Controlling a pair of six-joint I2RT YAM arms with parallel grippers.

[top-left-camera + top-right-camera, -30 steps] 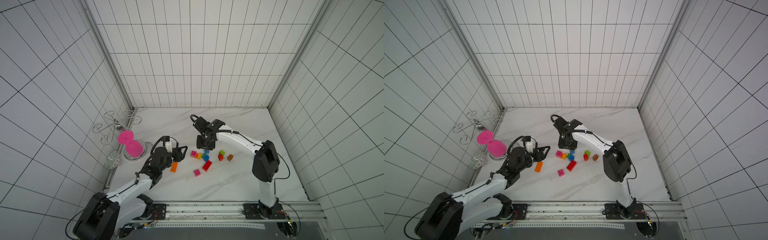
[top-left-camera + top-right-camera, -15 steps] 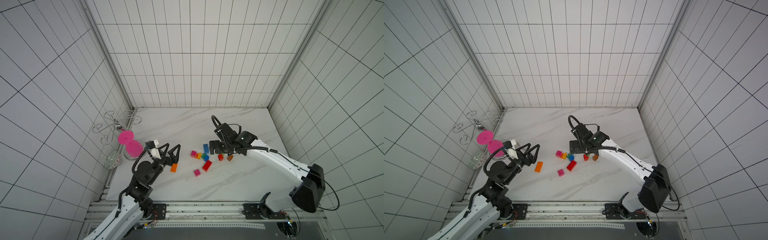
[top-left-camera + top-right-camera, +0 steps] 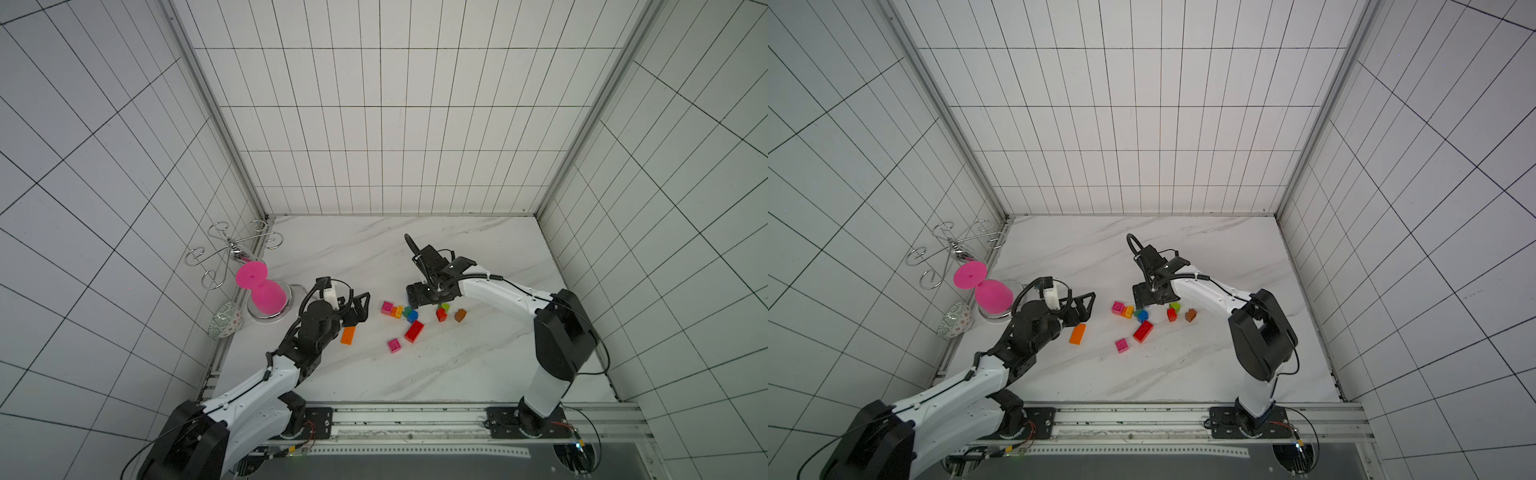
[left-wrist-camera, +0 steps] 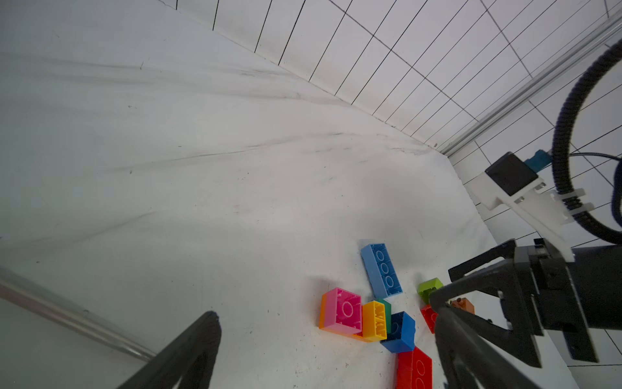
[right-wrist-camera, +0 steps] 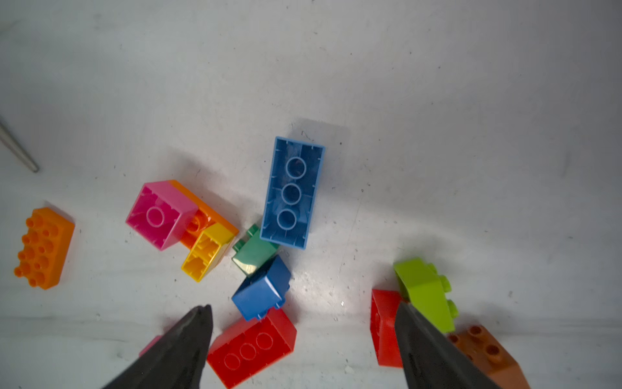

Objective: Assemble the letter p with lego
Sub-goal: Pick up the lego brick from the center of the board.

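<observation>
Both arms have shifted since a second ago; you find left gripper point(image 3: 360, 297) and right gripper point(image 5: 303, 307) released, empty; lego point(image 3: 409, 318) lies scattered on the table point(image 3: 415, 374); likely light, rigid, slick; pinch across flat side walls.

Non-task items along the left edge of the marble tabletop point(image 3: 415, 374).
A pink hourglass cup point(image 3: 261, 291) stands on a round shiny dish point(image 3: 266, 319). A wire rack point(image 3: 232, 249) is just beyond it toward the far-left corner, and a patterned ball point(image 3: 225, 325) lies beside the dish.
</observation>
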